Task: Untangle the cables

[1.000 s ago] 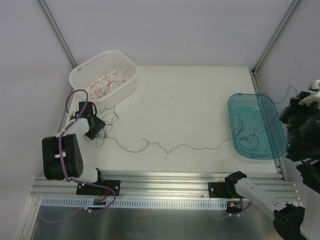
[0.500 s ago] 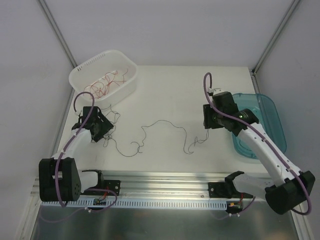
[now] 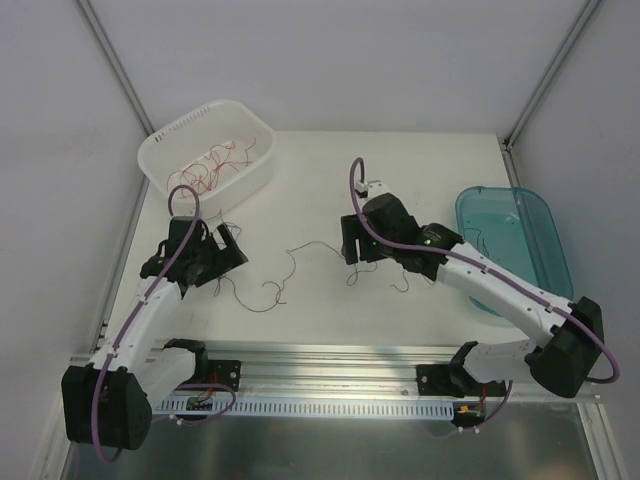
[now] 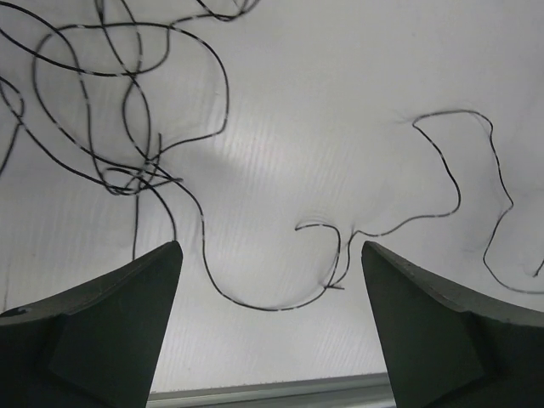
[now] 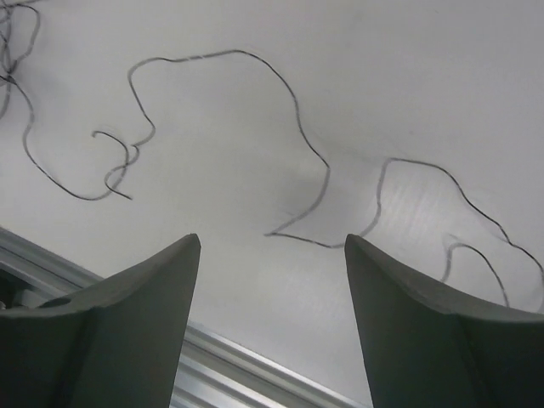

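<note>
The cables (image 3: 318,244) are spread over the white table (image 3: 430,170) between the two arms. One black strand (image 3: 300,250) is seen lying loose in the middle. It runs in loops from just beside the left gripper (image 3: 230,256) across to the right gripper (image 3: 350,252). A denser knot of black wire (image 4: 136,166) is shown in the left wrist view, on the table beyond that gripper's left finger. The red cables (image 3: 212,163) are piled in the white basket (image 3: 175,125) at the far left corner. A blue tray (image 3: 520,200) is set at the right edge, and a few thin dark strands seem to lie by its left rim. The left gripper's jaws are held wide apart above the table, and nothing is gripped between them; only a loop of wire is seen on the surface beyond. The right gripper's jaws are likewise parted and empty, with a curve of the black strand lying on the table beyond them.
</note>
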Robot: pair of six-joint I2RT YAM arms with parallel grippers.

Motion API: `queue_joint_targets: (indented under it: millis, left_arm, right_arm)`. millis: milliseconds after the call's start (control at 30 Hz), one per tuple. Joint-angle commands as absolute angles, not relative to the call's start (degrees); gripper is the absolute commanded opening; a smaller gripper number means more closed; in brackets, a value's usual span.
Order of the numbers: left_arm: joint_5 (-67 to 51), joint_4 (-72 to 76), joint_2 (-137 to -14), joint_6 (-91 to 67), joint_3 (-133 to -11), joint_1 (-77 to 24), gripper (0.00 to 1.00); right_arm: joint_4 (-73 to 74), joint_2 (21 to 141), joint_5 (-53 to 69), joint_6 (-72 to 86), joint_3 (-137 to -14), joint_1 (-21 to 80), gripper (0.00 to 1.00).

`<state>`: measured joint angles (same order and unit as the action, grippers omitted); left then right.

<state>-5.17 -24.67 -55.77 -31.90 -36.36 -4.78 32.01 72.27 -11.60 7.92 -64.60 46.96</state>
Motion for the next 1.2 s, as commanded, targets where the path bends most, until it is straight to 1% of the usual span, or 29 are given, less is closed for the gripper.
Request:
queue_joint_targets:
  millis: [0,200,300,333,367,467,633,700,733,767,800,833,867,900,933,967,1000,1033,1167]
  left_arm:
    - [-10.98,-27.51,-53.35,-29.53,-35.34,-8.07,0.87]
    - [-10.64,-27.16,-51.77,-34.36,-29.63,-12.91,0.82]
    - [-9.23,-26.11,-51.42,-36.47,-27.43,-14.68,0.76]
    - [-9.05,-25.67,-51.42,-37.34,-26.46,-14.76,0.72]
    - [-9.14,-24.71,-51.68,-37.79,-26.02,-14.94,0.7]
    - [-8.53,-23.21,-52.55,-39.72,-24.09,-15.2,0.62]
    - [-5.63,-21.88,-54.31,-41.75,-22.41,-15.29,0.55]
    - [-4.58,-21.71,-55.45,-42.45,-22.33,-15.21,0.51]
    - [-4.4,-21.62,-55.81,-42.8,-22.5,-15.29,0.5]
    - [-4.31,-21.71,-56.77,-43.06,-22.5,-15.21,0.49]
    - [-4.05,-21.62,-57.13,-43.68,-22.5,-15.21,0.45]
    - [-3.78,-21.71,-57.48,-44.12,-22.41,-15.29,0.43]
    - [-3.52,-21.71,-58.26,-44.47,-22.33,-15.29,0.4]
    - [-2.82,-21.71,-58.62,-44.91,-22.32,-15.29,0.35]
    - [-2.55,-21.71,-58.97,-45.0,-22.32,-15.21,0.31]
    - [-2.37,-21.71,-59.58,-45.09,-22.32,-15.29,0.29]
    - [-1.94,-21.71,-59.68,-45.35,-22.32,-15.29,0.22]
    - [-1.76,-21.71,-59.85,-45.53,-22.32,-15.29,0.2]
    - [-0.53,-21.88,-60.29,-46.4,-21.97,-15.21,0.05]
  right_arm:
    - [19.0,77.59,-8.36,13.09,-66.18,49.3,0.72]
    - [6.96,90.6,1.3,15.64,-68.11,50.71,0.69]
    - [2.12,96.93,3.51,16.52,-68.91,50.8,0.68]
    - [0.28,98.25,4.04,16.52,-69.17,50.89,0.67]
    - [0.18,101.13,4.22,16.52,-70.04,50.89,0.67]
    - [-2.72,104.67,5.97,16.87,-71.54,50.89,0.65]
    - [-5.89,109.6,8.61,17.49,-72.68,50.98,0.6]
    - [-5.98,110.3,8.7,17.23,-72.95,51.06,0.52]
    - [-6.06,110.3,9.05,17.14,-73.04,50.98,0.42]
    - [-6.06,110.13,9.31,16.96,-72.86,50.98,0.37]
    - [-6.24,109.69,9.66,16.61,-72.69,51.06,0.31]
    - [-6.15,109.17,9.93,16.35,-72.16,51.06,0.21]
    - [-5.72,107.59,9.84,16.0,-72.07,51.06,0.17]
    - [-4.41,106.8,9.67,15.56,-71.9,51.06,0.13]
    - [-3.79,105.92,9.32,14.34,-71.63,51.06,0.07]
    - [-3.17,104.17,9.14,13.8,-71.37,51.06,0.04]
    - [-1.51,103.02,8.88,13.19,-71.19,51.06,0.03]
    - [-0.71,101.96,8.44,12.05,-71.19,51.06,0.01]
    - [4.38,96.52,7.04,9.15,-70.93,51.06,0.01]
